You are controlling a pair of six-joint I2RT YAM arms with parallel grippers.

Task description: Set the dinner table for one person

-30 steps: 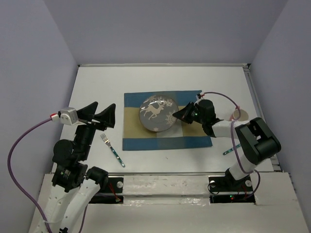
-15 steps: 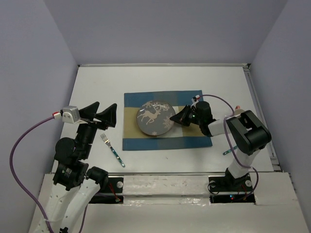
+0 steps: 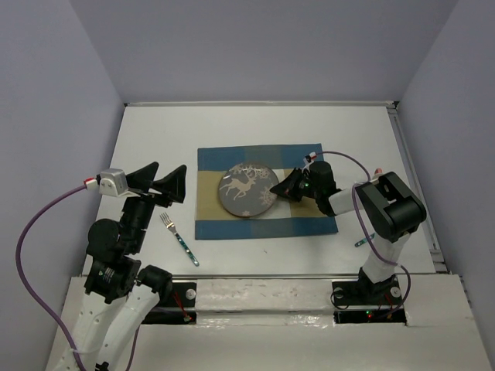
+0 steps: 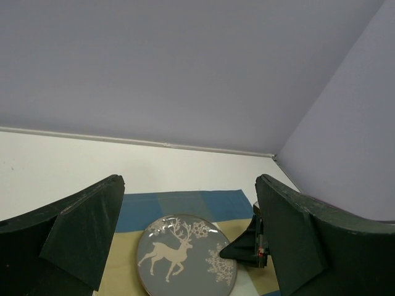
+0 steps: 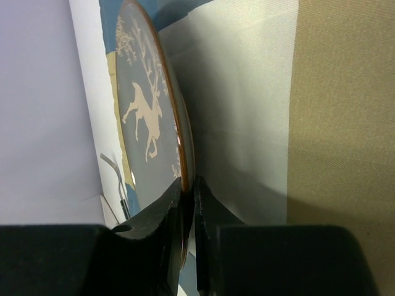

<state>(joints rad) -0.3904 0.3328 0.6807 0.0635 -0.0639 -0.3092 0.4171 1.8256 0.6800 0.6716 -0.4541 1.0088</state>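
Plate (image 3: 247,192) has come down over the last second. It was tilted up and looked bigger in the top view; now it looks smaller and close to level, over the middle of the placemat (image 3: 309,154). It also drifted slightly toward the near edge on the way down.

Right gripper (image 3: 288,186) is still pinching the plate's right rim. The wrist view shows both fingers clamped on the edge, with the placemat right beside the plate's underside. Can't tell from these views whether the plate is fully seated or a hair off the cloth.

Left gripper (image 3: 158,184) hasn't moved. Its jaws are spread wide and empty, parked above the left side of the tabletop (image 3: 170,131).

The tabletop is the white surface under everything, with the placemat at its centre.

Meaning for the task: plate placement looks nearly done. The likely next step is to release the rim and back the right arm off without dragging the plate.

Fork (image 3: 179,239) lies bare on the tabletop, left of the placemat and near the left arm. A second blue-handled utensil (image 3: 362,242) sits by the right arm's base; its type is unclear. Cutlery likely still needs arranging.
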